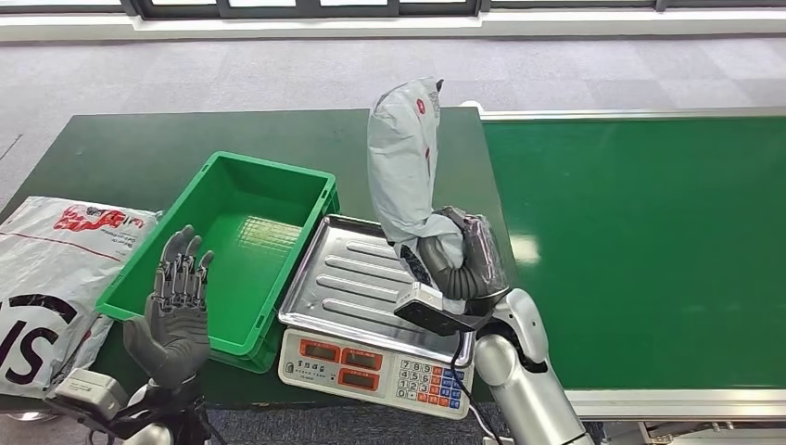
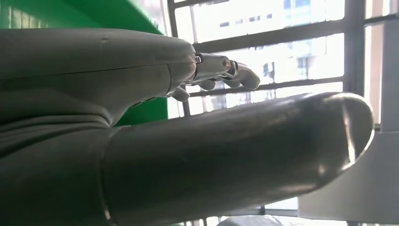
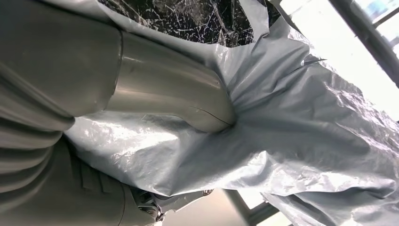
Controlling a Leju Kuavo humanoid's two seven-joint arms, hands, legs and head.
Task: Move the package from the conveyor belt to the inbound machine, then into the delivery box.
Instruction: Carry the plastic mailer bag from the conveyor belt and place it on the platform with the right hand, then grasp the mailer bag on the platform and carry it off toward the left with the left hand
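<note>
Package (image 1: 404, 158) gripped upright by right hand (image 1: 454, 264) over scale tray (image 1: 348, 273); left hand (image 1: 176, 306) spread, empty.

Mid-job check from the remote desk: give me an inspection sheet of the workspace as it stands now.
Surface: dark green table; green conveyor belt at the robot's right, bare where visible.
Job's things: grey package held upright over the scale, whose steel tray is bare; green delivery box beside it, nothing inside.
Clutter: white printed mailer bag at the table's left end.
Hands: right hand grips the package's lower end; left hand raised, fingers spread, holding nothing.
Cables: black cable along the right forearm.
Surroundings: grey carpet, windows beyond.
</note>
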